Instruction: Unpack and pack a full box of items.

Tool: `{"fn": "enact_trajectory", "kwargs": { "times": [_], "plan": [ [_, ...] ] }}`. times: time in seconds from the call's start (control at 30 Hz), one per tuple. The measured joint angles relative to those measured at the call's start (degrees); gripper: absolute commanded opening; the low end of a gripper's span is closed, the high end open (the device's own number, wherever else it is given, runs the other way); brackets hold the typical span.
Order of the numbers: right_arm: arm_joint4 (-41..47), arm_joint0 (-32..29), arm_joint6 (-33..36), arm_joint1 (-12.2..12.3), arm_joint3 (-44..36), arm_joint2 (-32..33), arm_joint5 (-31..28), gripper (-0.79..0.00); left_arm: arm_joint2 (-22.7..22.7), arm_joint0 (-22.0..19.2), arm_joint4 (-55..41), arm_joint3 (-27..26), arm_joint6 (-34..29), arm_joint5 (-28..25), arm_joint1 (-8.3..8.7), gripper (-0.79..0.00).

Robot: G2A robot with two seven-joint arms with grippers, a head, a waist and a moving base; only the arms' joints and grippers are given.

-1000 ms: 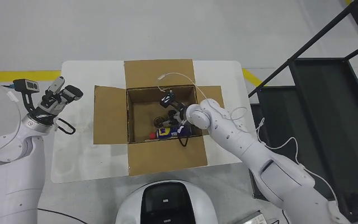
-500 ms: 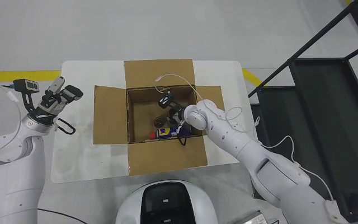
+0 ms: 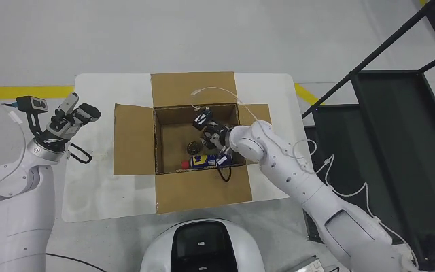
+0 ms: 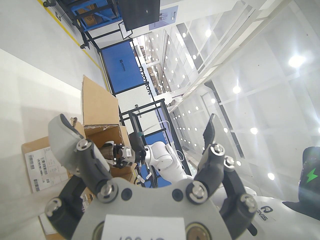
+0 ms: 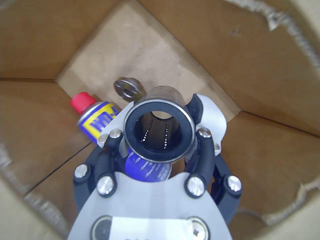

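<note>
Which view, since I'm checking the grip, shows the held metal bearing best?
Right wrist view: the bearing sits end-on in the right gripper. Left wrist view shows it far off, side-on; top view, too small.

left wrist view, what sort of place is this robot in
Probably a large industrial hall or robot test floor: a high ceiling with rows of lights, blue partition panels on black frames, and a yellow line painted on the floor.

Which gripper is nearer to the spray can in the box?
Right. The right gripper, shut on a metal cylinder, is inside the box above the spray can; the open left gripper is outside, beyond a side flap.
</note>
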Motion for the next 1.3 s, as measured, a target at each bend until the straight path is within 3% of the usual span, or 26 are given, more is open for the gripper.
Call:
{"fn": "enact_trajectory", "kwargs": {
  "times": [0.17, 0.3, 1.3],
  "plan": [
    [2.38, -7.39, 1.11, 2.45, -11.49, 7.63, -3.95, -0.785, 0.00, 0.00, 0.00, 0.00, 0.00, 0.00, 0.00, 0.000],
    [4.46, -10.58, 0.45, 3.30, -14.83, 11.03, -5.80, -0.785, 0.00, 0.00, 0.00, 0.00, 0.00, 0.00, 0.00, 0.000],
    [4.88, -10.83, 0.38, 3.36, -15.05, 11.39, -5.85, -0.785, 0.00, 0.00, 0.00, 0.00, 0.00, 0.00, 0.00, 0.000]
  ]
}}
